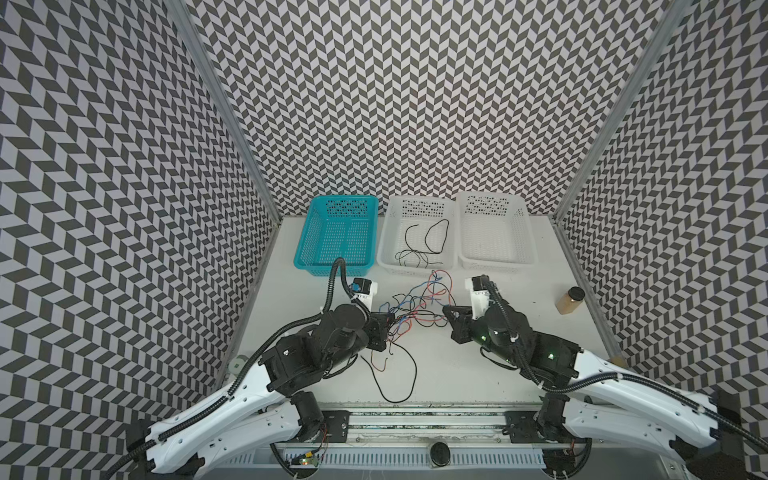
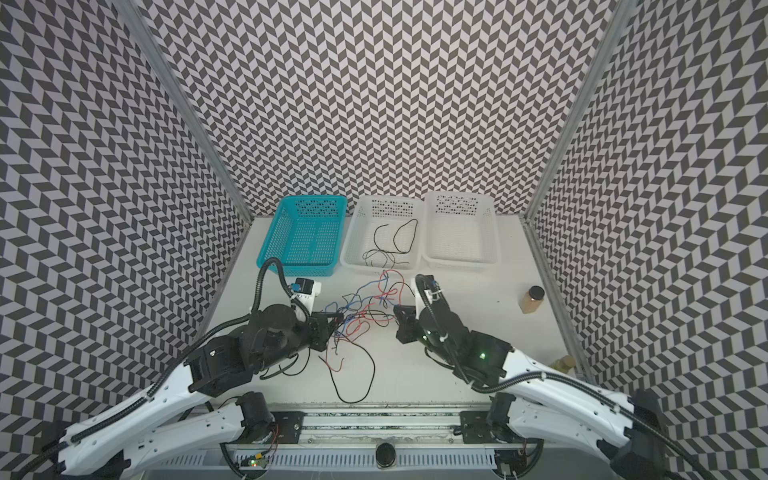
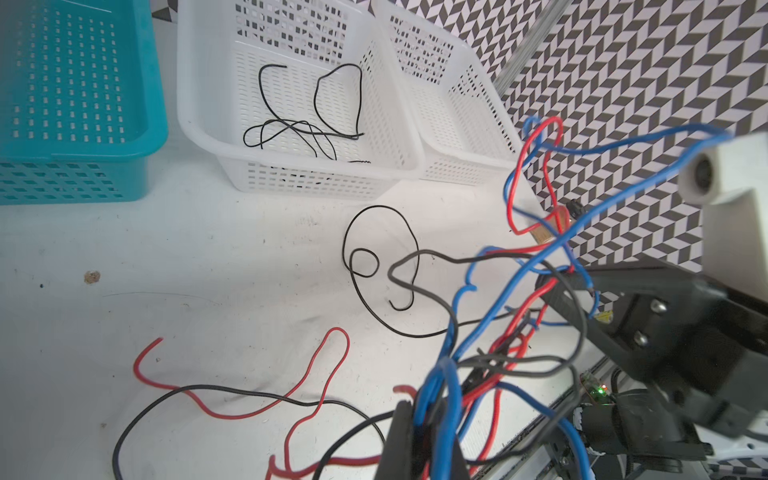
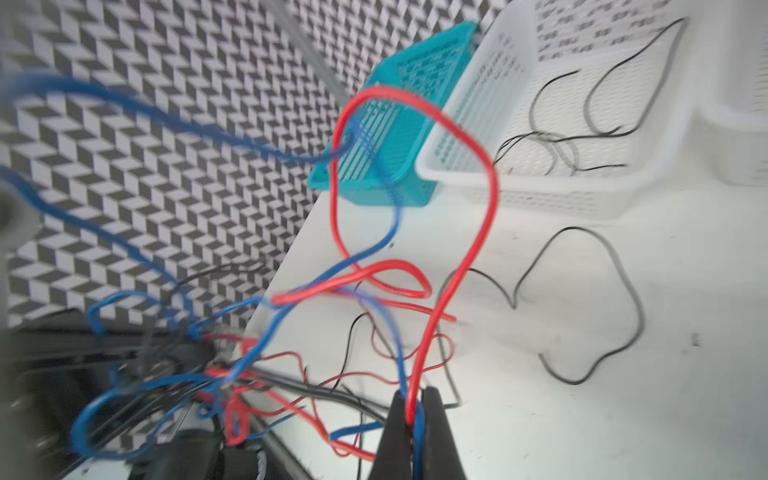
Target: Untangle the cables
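Since left tool [image 3: 426,417] and right tool [image 4: 415,398] are both clamped into the same knot, main risk = pulling it tighter instead of freeing a strand. Right tool is closed on two at once, a red cable [image 4: 494,195] and a blue cable [image 4: 400,365], side by side between the jaws. If it draws away w/ both, the blue one likely drags the rest along. Left tool is closed on a thick bunch of blue, red and black; can't tell how many strands are in the pinch. Judgement: a hard pull apart loads the crossings betw. the tools, and thin wire may slip from the pinch or snag on a tool body.

2nd risk: loose tails. A long black loop [image 1: 395,401] and a red tail [image 1: 379,368] trail on the tabletop [image 1: 498,374] toward the front edge, so a wide sweep could flick them off. Jar [image 1: 570,300] sits well apart on the right, low concern.

Position: cables [image 1: 419,301] hang as one tangle betw. the two tools, apparently partly off the tabletop, just in front of the middle white basket [image 1: 384,245]. Sorted black strands [image 1: 424,245] lie in that basket. Teal basket [image 1: 302,249] and right white basket [image 1: 530,245] hold nothing I can see. Est. early: most strands not yet separated.
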You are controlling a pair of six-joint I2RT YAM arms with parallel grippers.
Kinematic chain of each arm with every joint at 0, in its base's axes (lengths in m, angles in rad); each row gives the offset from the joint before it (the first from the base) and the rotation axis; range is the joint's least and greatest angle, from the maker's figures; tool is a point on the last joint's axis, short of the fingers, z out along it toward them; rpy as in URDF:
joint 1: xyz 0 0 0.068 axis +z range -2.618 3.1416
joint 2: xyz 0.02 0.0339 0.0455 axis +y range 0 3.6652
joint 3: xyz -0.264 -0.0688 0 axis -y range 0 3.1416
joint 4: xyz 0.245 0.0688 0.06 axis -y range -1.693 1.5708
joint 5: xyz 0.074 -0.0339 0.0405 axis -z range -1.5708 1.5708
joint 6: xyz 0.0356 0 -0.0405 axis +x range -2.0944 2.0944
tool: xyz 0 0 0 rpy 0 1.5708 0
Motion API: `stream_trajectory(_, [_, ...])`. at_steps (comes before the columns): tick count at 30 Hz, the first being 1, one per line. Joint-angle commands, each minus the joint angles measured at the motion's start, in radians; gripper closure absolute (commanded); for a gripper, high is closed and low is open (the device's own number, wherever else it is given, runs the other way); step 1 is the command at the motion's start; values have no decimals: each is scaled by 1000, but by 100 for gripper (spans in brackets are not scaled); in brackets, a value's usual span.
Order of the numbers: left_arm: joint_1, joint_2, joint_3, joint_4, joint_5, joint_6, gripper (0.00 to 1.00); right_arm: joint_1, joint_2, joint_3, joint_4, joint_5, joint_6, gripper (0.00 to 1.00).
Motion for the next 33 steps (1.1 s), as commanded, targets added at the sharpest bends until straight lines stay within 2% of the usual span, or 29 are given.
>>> stream_trajectory(1, [54, -63, 2, -80, -145, -39, 100, -151, -112, -61, -237, 136, 7, 100])
stream_trajectory(5, [88, -73, -22, -70, -69, -35, 100, -265, -183, -54, -333, 85, -30, 100])
stream_trajectory(8, [119, -73, -23, -110, -83, -33, 100, -324, -196, -16, -436, 89, -52, 100])
stream_trajectory(10, [166, -79, -17, -153, -70, -30, 100, -370, -196, 15, -505, 97, -66, 100])
stream_trajectory(12, [246, -93, -27, -163, 23, -13, 100, -428, -199, 41, -561, 97, -70, 100])
stream_trajectory(14, [305, -107, -52, -134, 125, 0, 100, -474, -204, 50, -545, 21, -97, 100])
stream_trajectory(18, [346, -70, -78, -81, 279, 14, 100, -486, -206, 58, -399, -254, -207, 100])
stream_trajectory(20, [346, -47, -73, -70, 305, 19, 100, -485, -204, 62, -380, -274, -221, 100])
stream_trajectory(22, [346, -42, -65, -79, 291, 32, 100, -486, -204, 78, -413, -204, -221, 99])
stream_trajectory(24, [346, -37, -53, -95, 279, 61, 100, -486, -195, 92, -425, -223, -227, 84])
stream_trajectory(26, [346, -20, -45, -93, 312, 81, 100, -486, -175, 96, -388, -357, -245, 63])
stream_trajectory(27, [346, -12, -48, -87, 330, 84, 100, -484, -159, 103, -374, -432, -249, 56])
stream_trajectory(29, [346, -7, -59, -61, 359, 87, 100, -474, -147, 141, -400, -469, -250, 51])
stream_trajectory(33, [346, 0, -71, -2, 398, 82, 100, -396, -170, 132, -262, -522, -225, 43])
